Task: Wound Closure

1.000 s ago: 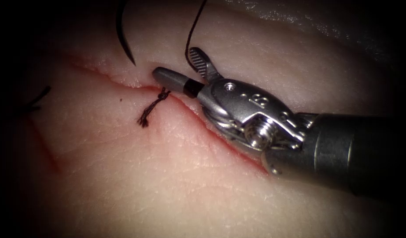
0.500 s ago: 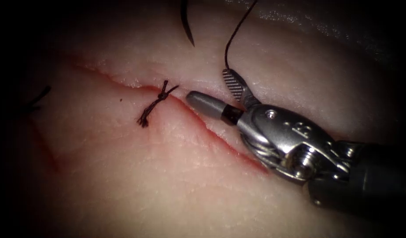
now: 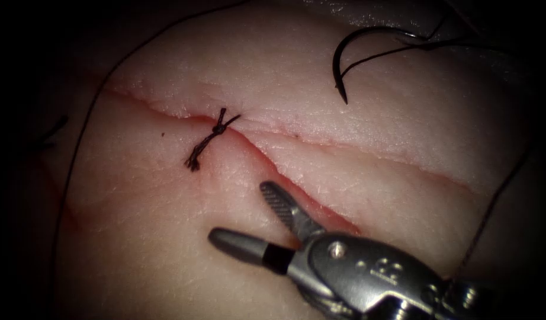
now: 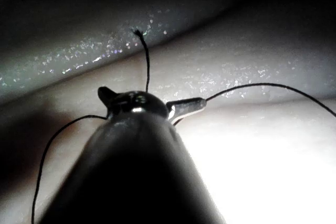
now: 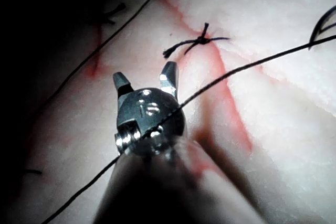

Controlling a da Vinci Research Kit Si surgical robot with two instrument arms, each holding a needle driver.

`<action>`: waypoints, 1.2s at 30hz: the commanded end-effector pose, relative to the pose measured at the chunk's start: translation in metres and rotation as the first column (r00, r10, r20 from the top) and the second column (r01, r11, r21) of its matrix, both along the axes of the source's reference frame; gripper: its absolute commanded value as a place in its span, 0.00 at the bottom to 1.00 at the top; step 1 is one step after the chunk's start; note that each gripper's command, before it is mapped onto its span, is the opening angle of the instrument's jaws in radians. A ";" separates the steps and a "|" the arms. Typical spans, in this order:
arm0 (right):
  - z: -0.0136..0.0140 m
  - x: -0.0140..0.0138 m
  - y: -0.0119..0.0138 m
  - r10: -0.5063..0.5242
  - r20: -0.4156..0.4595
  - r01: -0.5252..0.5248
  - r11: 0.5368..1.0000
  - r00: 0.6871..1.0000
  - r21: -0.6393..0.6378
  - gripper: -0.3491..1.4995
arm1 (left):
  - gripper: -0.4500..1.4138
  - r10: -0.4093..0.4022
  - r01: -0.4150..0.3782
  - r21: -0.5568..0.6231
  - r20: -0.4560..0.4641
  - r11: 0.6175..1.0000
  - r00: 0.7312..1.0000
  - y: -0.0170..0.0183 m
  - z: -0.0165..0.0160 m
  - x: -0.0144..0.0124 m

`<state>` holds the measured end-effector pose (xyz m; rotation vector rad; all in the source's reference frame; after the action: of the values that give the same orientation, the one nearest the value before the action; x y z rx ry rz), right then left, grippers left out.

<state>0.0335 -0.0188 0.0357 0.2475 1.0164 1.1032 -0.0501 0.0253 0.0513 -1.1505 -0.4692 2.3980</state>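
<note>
Tissue [image 3: 166, 249], rt tool [image 3: 249, 219] open, needle [image 3: 339, 62] free

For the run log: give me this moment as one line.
right tool: open, holds nothing | needle: free, above the cut | knot on cut | left tool: thread nearby

Surroundings dark: black vignette rings endoscope view, corners fully lost. Single bright light falls centrally, fading outward. Glistening greyish wet-looking surface [image 3: 403, 26] catches specks of glare along far edge. No walls, floor, furniture discernible.
</note>
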 end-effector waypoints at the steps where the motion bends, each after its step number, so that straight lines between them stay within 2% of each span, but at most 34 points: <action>1: 0.0005 0.0008 0.0001 0.003 -0.003 -0.003 1.000 1.000 -0.002 0.70 | 0.99 0.000 0.000 -0.001 0.001 1.000 1.000 0.0003 0.0003 -0.0005; 2: 0.0006 0.0008 0.0001 0.003 -0.003 -0.003 1.000 1.000 -0.003 0.70 | 0.99 -0.004 0.004 -0.005 -0.004 1.000 1.000 0.0004 0.0000 0.0000; 4: 0.0009 0.0006 0.0002 0.003 -0.002 -0.003 1.000 1.000 -0.005 0.71 | 0.99 -0.020 0.019 -0.019 -0.024 1.000 1.000 0.0003 -0.0014 0.0029; 5: 0.0009 0.0006 0.0002 0.003 -0.002 -0.003 1.000 1.000 -0.005 0.71 | 0.99 -0.020 0.019 -0.019 -0.024 1.000 1.000 0.0003 -0.0014 0.0029; 7: 0.0010 0.0006 0.0003 0.003 -0.002 -0.003 1.000 1.000 -0.005 0.71 | 0.99 -0.036 0.034 -0.032 -0.043 0.999 0.998 -0.0003 -0.0025 0.0062; 10: 0.0008 0.0006 0.0004 0.005 -0.004 -0.005 1.000 1.000 -0.005 0.71 | 0.99 -0.045 0.043 -0.039 -0.057 0.998 0.997 -0.0014 -0.0034 0.0090; 12: 0.0006 0.0005 0.0008 0.015 -0.018 -0.015 1.000 1.000 -0.004 0.69 | 0.95 -0.052 0.049 -0.041 -0.066 0.998 0.996 -0.0026 -0.0040 0.0111; 13: 0.0004 0.0004 0.0016 -0.010 -0.010 0.010 0.998 1.000 -0.059 0.67 | 0.91 -0.056 0.053 -0.043 -0.072 0.998 0.996 -0.0042 -0.0046 0.0129; 14: 0.0004 0.0004 0.0016 -0.010 -0.010 0.010 0.998 1.000 -0.059 0.67 | 0.91 -0.056 0.053 -0.043 -0.072 0.998 0.996 -0.0042 -0.0046 0.0129; 16: 0.0003 0.0004 0.0026 -0.057 0.002 0.057 0.993 0.998 -0.105 0.67 | 0.86 -0.057 0.053 -0.050 -0.082 0.997 0.995 -0.0064 -0.0053 0.0149; 20: 0.0010 0.0003 0.0035 -0.119 0.006 0.118 0.980 0.993 -0.162 0.67 | 0.82 -0.039 0.034 -0.044 -0.119 0.998 0.992 -0.0089 -0.0060 0.0165; 21: 0.0019 0.0003 0.0040 -0.187 0.029 0.189 0.957 0.982 -0.220 0.67 | 0.80 -0.020 0.015 -0.032 -0.158 0.999 0.987 -0.0101 -0.0065 0.0170; 22: 0.0019 0.0003 0.0040 -0.187 0.029 0.189 0.957 0.982 -0.220 0.67 | 0.80 -0.020 0.015 -0.032 -0.158 0.999 0.987 -0.0101 -0.0065 0.0170; 23: 0.0029 0.0004 0.0043 -0.258 0.053 0.263 0.929 0.965 -0.262 0.70 | 0.78 -0.017 0.018 0.002 -0.207 1.000 0.978 -0.0113 -0.0072 0.0173; 24: 0.0029 0.0004 0.0043 -0.258 0.053 0.263 0.929 0.965 -0.262 0.70 | 0.78 -0.017 0.018 0.002 -0.207 1.000 0.978 -0.0113 -0.0072 0.0173; 25: 0.0033 0.0005 0.0044 -0.286 0.062 0.292 0.915 0.956 -0.277 0.71 | 0.78 -0.031 0.038 0.023 -0.225 0.999 0.974 -0.0118 -0.0075 0.0174; 26: 0.0041 0.0006 0.0046 -0.334 0.098 0.347 0.883 0.938 -0.316 0.72 | 0.77 -0.044 0.059 0.053 -0.254 0.997 0.966 -0.0132 -0.0082 0.0177; 27: 0.0041 0.0006 0.0046 -0.334 0.098 0.347 0.883 0.938 -0.316 0.72 | 0.77 -0.044 0.059 0.053 -0.254 0.997 0.966 -0.0132 -0.0082 0.0177; 28: 0.0044 0.0008 0.0048 -0.371 0.132 0.394 0.849 0.919 -0.353 0.75 | 0.73 -0.052 0.075 0.072 -0.277 0.995 0.959 -0.0144 -0.0088 0.0180; 30: 0.0045 0.0011 0.0051 -0.410 0.162 0.440 0.811 0.898 -0.386 0.75 | 0.68 -0.053 0.084 0.083 -0.315 0.993 0.947 -0.0157 -0.0091 0.0183; 31: 0.0046 0.0012 0.0054 -0.425 0.173 0.458 0.791 0.888 -0.406 0.75 | 0.66 -0.057 0.094 0.088 -0.355 0.992 0.933 -0.0166 -0.0091 0.0185; 32: 0.0045 0.0013 0.0055 -0.433 0.176 0.466 0.782 0.884 -0.415 0.76 | 0.66 -0.055 0.098 0.092 -0.384 0.991 0.922 -0.0172 -0.0088 0.0187; 33: 0.0045 0.0013 0.0055 -0.433 0.176 0.466 0.782 0.884 -0.415 0.76 | 0.66 -0.055 0.098 0.092 -0.384 0.991 0.922 -0.0172 -0.0088 0.0187; 34: 0.0046 0.0015 0.0055 -0.449 0.185 0.482 0.764 0.874 -0.429 0.77 | 0.63 -0.043 0.097 0.104 -0.429 0.990 0.902 -0.0182 -0.0081 0.0191; 36: 0.0046 0.0016 0.0055 -0.453 0.187 0.487 0.758 0.872 -0.435 0.77 | 0.63 -0.039 0.099 0.111 -0.449 0.989 0.893 -0.0186 -0.0077 0.0193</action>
<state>0.0343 -0.0134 0.0399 0.0600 1.0480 0.3783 -0.0300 0.0064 0.0434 -0.4895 -0.4148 2.4204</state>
